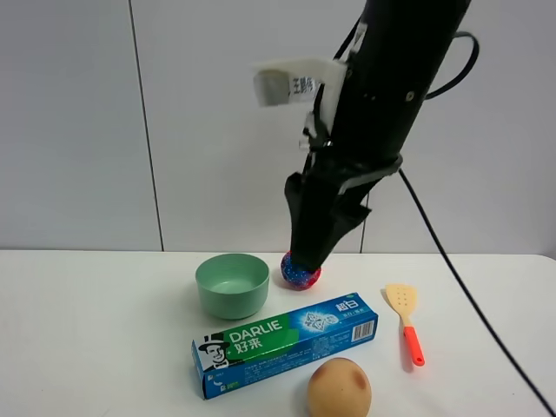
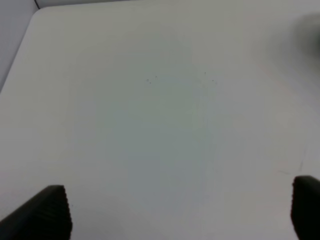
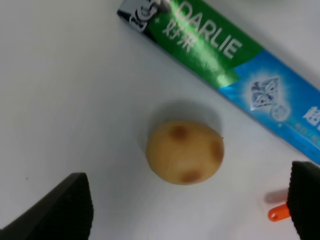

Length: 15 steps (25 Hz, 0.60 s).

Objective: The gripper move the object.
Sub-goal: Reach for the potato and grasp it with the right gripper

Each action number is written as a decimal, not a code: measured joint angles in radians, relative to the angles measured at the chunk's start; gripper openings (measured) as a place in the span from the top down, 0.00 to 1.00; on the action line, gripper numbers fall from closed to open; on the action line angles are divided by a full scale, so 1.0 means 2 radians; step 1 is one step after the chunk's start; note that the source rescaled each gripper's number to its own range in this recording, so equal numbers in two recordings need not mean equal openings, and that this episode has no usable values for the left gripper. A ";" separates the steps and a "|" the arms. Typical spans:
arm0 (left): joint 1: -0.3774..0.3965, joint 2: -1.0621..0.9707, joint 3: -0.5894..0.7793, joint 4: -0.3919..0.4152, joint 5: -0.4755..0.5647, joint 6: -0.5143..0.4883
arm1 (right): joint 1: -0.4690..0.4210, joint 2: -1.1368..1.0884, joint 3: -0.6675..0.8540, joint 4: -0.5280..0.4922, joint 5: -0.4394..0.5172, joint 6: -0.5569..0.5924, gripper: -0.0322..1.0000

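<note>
The object, a tan-peach egg-shaped ball (image 1: 339, 388) with reddish spots, lies on the white table at the front, just in front of the toothpaste box. In the right wrist view the ball (image 3: 185, 151) lies below and between the two spread dark fingers. My right gripper (image 1: 306, 252) (image 3: 190, 210) is open and empty, hanging above the table and not touching the ball. In the exterior view its tip overlaps the speckled ball behind it. My left gripper (image 2: 177, 212) is open and empty over bare white table; it does not show in the exterior view.
A green-and-blue Darlie toothpaste box (image 1: 287, 343) (image 3: 235, 65) lies across the middle. A green bowl (image 1: 232, 284) stands behind it on the left, next to a blue-and-red speckled ball (image 1: 300, 276). A spatula (image 1: 406, 321) with an orange handle (image 3: 278, 212) lies to the right.
</note>
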State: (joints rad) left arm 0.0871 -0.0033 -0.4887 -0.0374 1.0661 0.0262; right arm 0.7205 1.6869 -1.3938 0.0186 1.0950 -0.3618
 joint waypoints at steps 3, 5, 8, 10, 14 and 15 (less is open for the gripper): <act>0.000 0.000 0.000 0.000 0.000 0.000 | 0.008 0.031 -0.001 -0.024 0.018 0.028 0.10; 0.000 0.000 0.000 0.000 0.000 0.000 | 0.008 0.046 -0.001 -0.047 0.031 0.046 0.10; 0.000 0.000 0.000 0.000 0.000 0.000 | 0.008 0.053 0.016 -0.070 0.034 0.061 0.10; 0.000 0.000 0.000 0.000 0.000 0.000 | 0.008 0.053 0.047 -0.069 0.021 0.060 0.10; 0.000 0.000 0.000 0.000 0.000 0.000 | 0.008 0.056 0.102 -0.057 -0.043 0.059 0.02; 0.000 0.000 0.000 0.000 0.000 0.000 | 0.008 0.056 0.110 -0.055 -0.061 0.059 0.01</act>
State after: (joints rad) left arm 0.0871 -0.0033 -0.4887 -0.0374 1.0661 0.0262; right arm 0.7365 1.7994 -1.1733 -0.0905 0.9738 -0.2430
